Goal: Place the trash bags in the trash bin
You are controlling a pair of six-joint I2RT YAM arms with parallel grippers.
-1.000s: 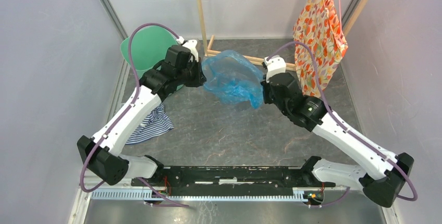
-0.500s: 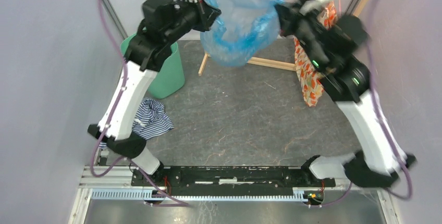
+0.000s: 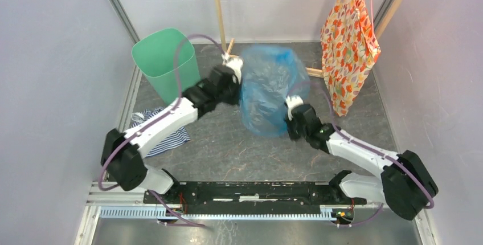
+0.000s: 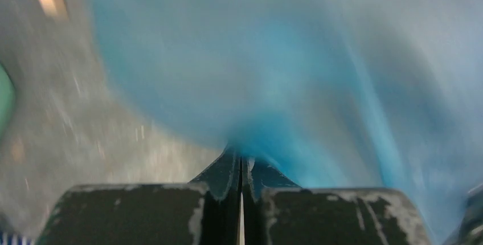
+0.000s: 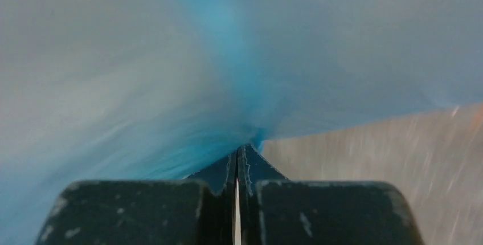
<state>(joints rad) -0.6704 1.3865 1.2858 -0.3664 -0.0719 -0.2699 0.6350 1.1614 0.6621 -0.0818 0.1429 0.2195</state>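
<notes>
The light-blue translucent trash bag [image 3: 266, 94] billows between my two arms over the middle of the table, puffed up and wide. My left gripper [image 3: 238, 81] is shut on its left edge; in the left wrist view the bag [image 4: 285, 68] fans out from the pinched fingertips of the left gripper [image 4: 240, 159]. My right gripper [image 3: 289, 121] is shut on the bag's lower right edge, and the bag [image 5: 171, 74] spreads from the tips of the right gripper [image 5: 237, 151] in the right wrist view. The mint-green trash bin [image 3: 166, 62] stands upright at the back left, apart from the bag.
A blue-and-white striped cloth [image 3: 165, 134] lies on the table by the left arm. An orange floral fabric [image 3: 348, 45] hangs at the back right from a wooden rack [image 3: 219, 11]. Grey walls close in on both sides.
Both arms swung high with the bag half a second ago and have come back down low. The bag is now inflated and sits lower. The bin stands clear of the left arm.
</notes>
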